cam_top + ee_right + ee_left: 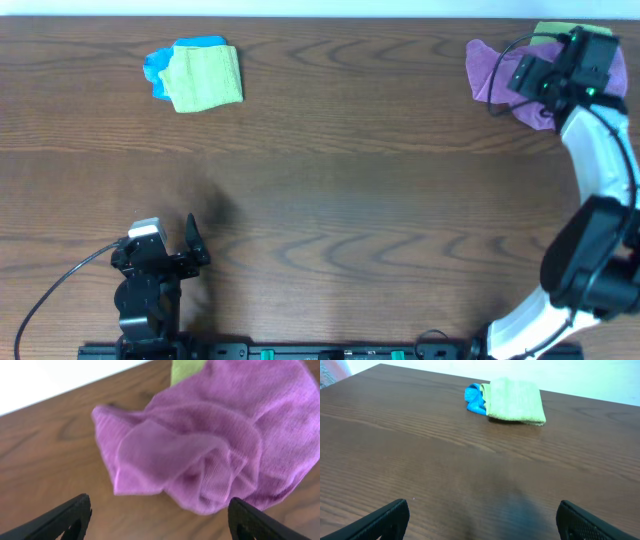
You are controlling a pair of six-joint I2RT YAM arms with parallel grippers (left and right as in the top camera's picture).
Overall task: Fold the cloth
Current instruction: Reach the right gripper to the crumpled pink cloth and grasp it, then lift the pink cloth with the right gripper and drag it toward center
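The cloth is pinkish-purple and lies crumpled at the far right of the table, partly under my right arm. No tag shows on it. In the right wrist view the cloth fills the upper right, bunched in folds. My right gripper is open and empty well above the cloth's near edge, with its fingers spread wide to either side of it. My left gripper is open and empty near the front left edge, far from the cloth. Its fingers frame bare wood.
A folded lime-green cloth lies over a blue cloth at the far left, and both show in the left wrist view. Another lime-green cloth peeks out behind the purple one. The table's far edge is close behind.
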